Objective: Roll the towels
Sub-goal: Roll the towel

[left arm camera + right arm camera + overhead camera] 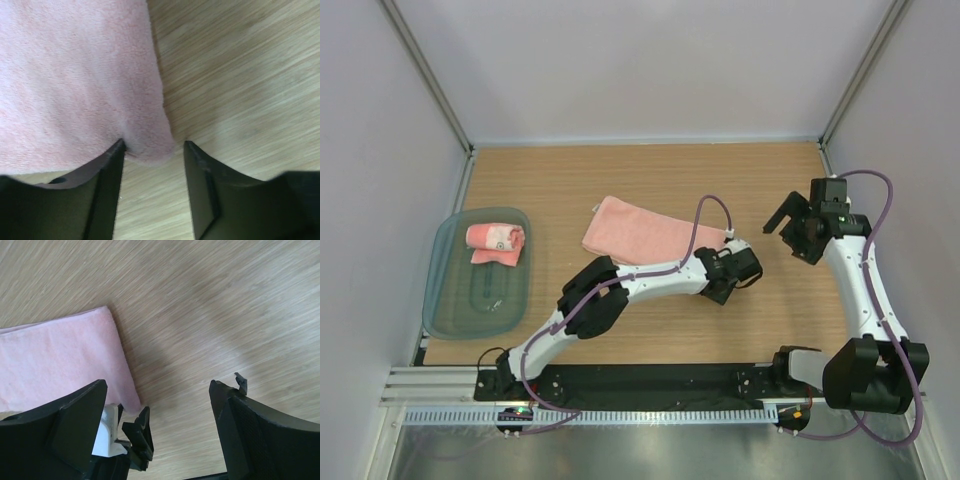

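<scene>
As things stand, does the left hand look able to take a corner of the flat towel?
Probably yes: the left hand is open and down by the table, with a corner of the flat towel inside its gap, and nothing lies over that corner.

This is looking like a robot lab. Plain pale walls (650, 60) are standing around a wooden table (720, 330) on three sides, and grey metal posts (425, 72) are running up the corners. A left arm (650, 282) and a right arm (865, 295), white and black, are sitting on a black rail (650, 378) at the near edge. Purple cables (712, 200) are looping along them. A pink towel (640, 232) and a plastic tray (445, 240) are lying on the table.
</scene>
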### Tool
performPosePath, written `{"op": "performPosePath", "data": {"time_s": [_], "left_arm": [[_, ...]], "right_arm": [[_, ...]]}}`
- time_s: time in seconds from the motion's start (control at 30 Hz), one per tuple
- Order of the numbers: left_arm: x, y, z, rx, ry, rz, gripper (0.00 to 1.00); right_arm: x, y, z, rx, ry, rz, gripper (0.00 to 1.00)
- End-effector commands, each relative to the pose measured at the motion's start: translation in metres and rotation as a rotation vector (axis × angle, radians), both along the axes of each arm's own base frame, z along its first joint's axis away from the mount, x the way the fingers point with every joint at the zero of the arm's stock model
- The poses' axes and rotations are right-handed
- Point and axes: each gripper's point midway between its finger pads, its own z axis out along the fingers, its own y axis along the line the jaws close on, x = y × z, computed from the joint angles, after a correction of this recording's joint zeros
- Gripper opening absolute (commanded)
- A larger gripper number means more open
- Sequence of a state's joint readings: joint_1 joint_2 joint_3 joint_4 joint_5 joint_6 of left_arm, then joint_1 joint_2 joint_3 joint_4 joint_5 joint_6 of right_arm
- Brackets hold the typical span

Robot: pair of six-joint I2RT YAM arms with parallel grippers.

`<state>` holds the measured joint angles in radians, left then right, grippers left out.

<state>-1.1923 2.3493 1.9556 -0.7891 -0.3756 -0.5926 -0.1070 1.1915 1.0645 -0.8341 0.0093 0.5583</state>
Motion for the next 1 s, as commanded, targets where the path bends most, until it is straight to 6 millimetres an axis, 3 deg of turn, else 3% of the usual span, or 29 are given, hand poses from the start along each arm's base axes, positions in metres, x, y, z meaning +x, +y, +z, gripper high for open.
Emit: {"op": "performPosePath", "data": {"time_s": [0.0, 0.07, 0.2, 0.33, 0.37, 0.5, 0.67, 0.8, 0.87, 0.97], "left_arm": [[0.007, 0.005, -0.015, 0.007, -0.007, 0.010, 0.48], [0.011, 0.007, -0.016, 0.006, -0.009, 0.018, 0.43], [0.019, 0.011, -0.018, 0.005, -0.012, 0.027, 0.23], [0.022, 0.020, -0.011, 0.015, -0.031, 0.030, 0.10], [0.022, 0.023, -0.008, 0.015, -0.035, 0.031, 0.05], [0.018, 0.034, 0.012, -0.025, -0.055, 0.045, 0.00], [0.008, 0.049, 0.019, -0.049, -0.037, 0.071, 0.00], [0.003, 0.047, 0.028, -0.087, -0.020, 0.075, 0.00], [0.002, 0.047, 0.032, -0.100, -0.015, 0.077, 0.00], [0.000, 0.046, 0.040, -0.120, -0.015, 0.078, 0.00]], "right_arm": [[0.007, 0.016, 0.005, 0.072, -0.051, 0.068, 0.91], [0.007, 0.020, 0.001, 0.092, -0.052, 0.080, 0.90], [0.007, 0.030, -0.006, 0.137, -0.052, 0.115, 0.89], [0.009, 0.050, -0.022, 0.238, -0.046, 0.185, 0.89], [0.008, 0.064, -0.025, 0.314, -0.037, 0.229, 0.89], [0.002, 0.086, -0.056, 0.424, 0.049, 0.268, 0.88], [0.000, 0.102, -0.084, 0.473, 0.098, 0.276, 0.88], [0.006, 0.123, -0.093, 0.538, 0.105, 0.288, 0.88], [0.006, 0.145, -0.099, 0.553, 0.104, 0.343, 0.89], [0.012, 0.155, -0.106, 0.556, 0.110, 0.348, 0.88]]}}
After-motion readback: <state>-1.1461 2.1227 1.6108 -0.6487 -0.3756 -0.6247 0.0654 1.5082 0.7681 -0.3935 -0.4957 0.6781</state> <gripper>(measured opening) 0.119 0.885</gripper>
